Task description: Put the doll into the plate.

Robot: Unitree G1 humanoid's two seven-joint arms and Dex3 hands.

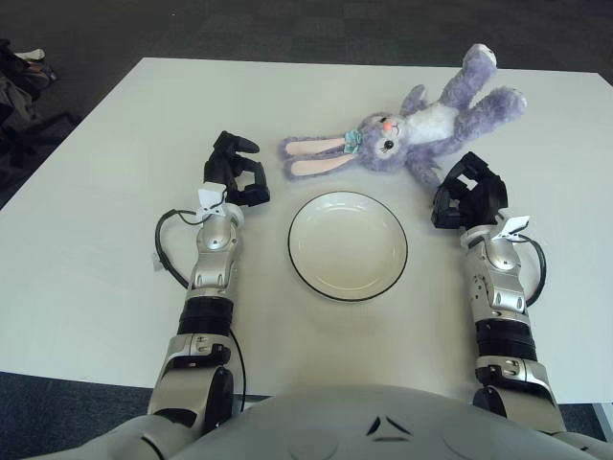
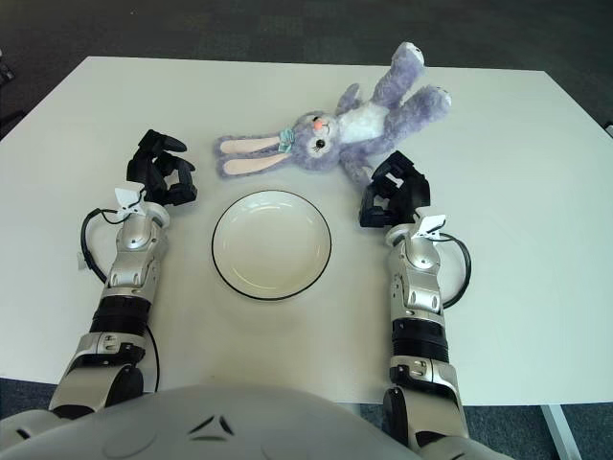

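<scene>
A purple plush bunny doll (image 1: pixel 414 129) lies on the white table behind the plate, long pink-lined ears pointing left, legs toward the far right. The white plate (image 1: pixel 348 246) with a dark rim sits empty in the middle. My right hand (image 1: pixel 467 193) is just right of the plate, close below the doll's lower body, fingers curled and holding nothing. My left hand (image 1: pixel 236 171) is left of the plate, near the tips of the doll's ears (image 1: pixel 311 158), fingers curled and empty too.
The white table (image 1: pixel 105 192) stretches wide to the left and right of my arms. Dark carpet lies beyond its far edge. Some dark objects (image 1: pixel 24 81) sit on the floor at the far left.
</scene>
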